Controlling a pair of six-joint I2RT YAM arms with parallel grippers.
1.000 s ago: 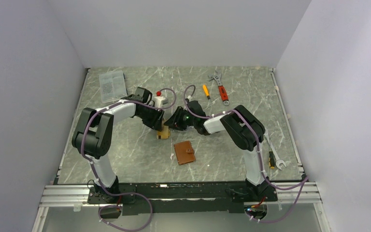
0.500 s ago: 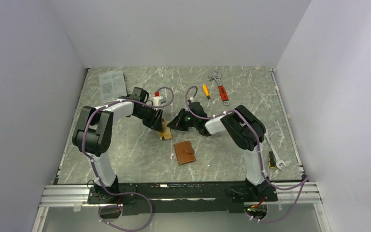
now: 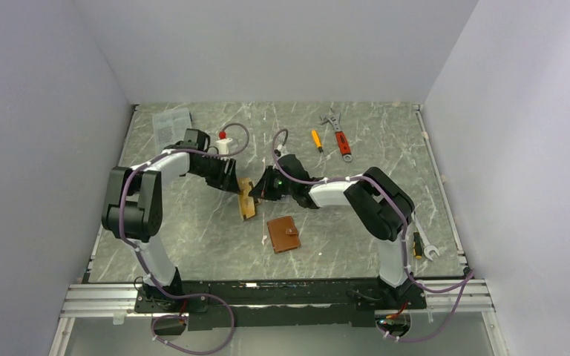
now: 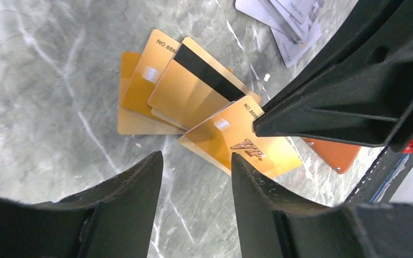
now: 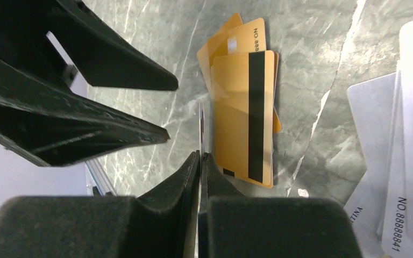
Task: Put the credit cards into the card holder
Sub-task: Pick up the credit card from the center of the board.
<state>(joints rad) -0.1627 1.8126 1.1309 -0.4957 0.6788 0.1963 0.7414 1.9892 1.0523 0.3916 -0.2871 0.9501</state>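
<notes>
So the right gripper had its jaws clenched on the edge of one gold card, the one with VIP printed on it. From its own wrist cam you only saw that card as a thin line between the jaws. Couldn't tell if it was fully off the surface or still partly resting on it. The left gripper hovered right over the same spot, jaws released with nothing between them. The rest of the gold credit cards lay fanned out and overlapping just beside it, with the black-stripe card on top. A few silver cards sat close by. The card holder lay shut on the surface, near the cards but not touching them, on the side toward the arm bases. An adjustable wrench and a screwdriver sat far back
</notes>
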